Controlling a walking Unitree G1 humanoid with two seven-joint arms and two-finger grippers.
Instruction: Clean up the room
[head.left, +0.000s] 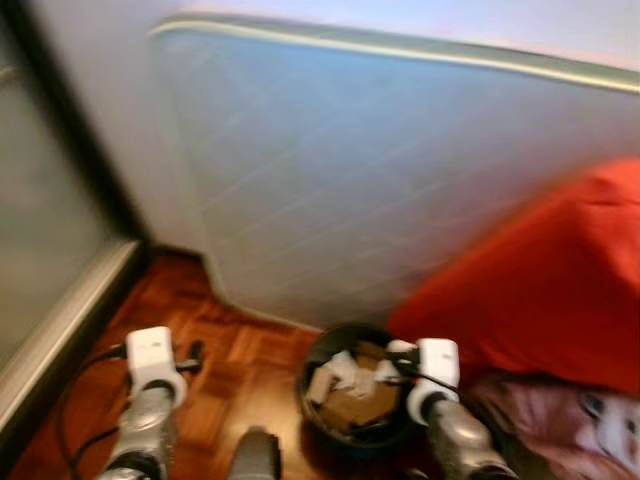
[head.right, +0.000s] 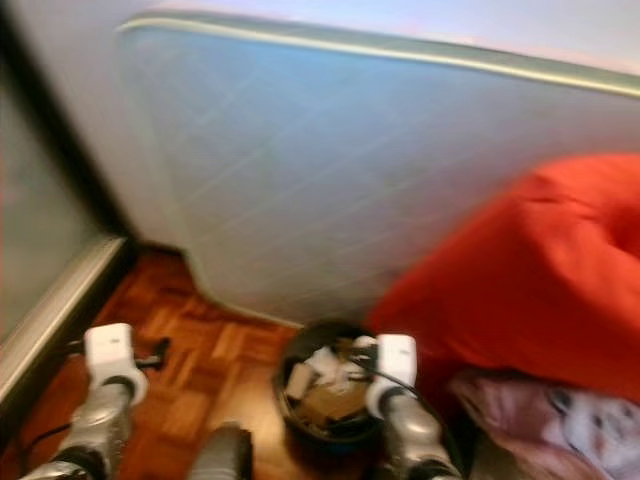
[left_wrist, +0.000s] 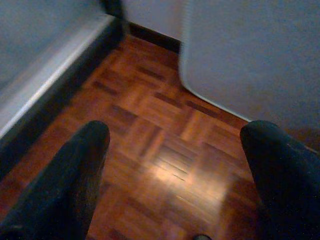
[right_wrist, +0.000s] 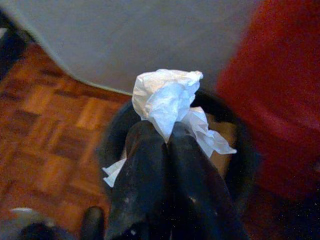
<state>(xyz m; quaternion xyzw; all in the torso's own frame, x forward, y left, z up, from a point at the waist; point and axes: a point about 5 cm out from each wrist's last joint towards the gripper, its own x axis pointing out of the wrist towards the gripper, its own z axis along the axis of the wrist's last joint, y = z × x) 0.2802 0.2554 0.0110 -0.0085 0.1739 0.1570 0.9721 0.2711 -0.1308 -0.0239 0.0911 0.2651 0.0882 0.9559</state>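
Observation:
My right gripper is shut on a crumpled white tissue and holds it just above a round black bin on the parquet floor. The bin holds brown cardboard pieces and white paper scraps. In the head views the right wrist sits at the bin's right rim. My left gripper is open with nothing between its fingers, over bare parquet to the left of the bin; its wrist shows at the lower left.
A pale blue mattress leans against the wall behind the bin. A red beanbag and a pink printed cloth lie to the right. A glass sliding door with a metal track runs along the left.

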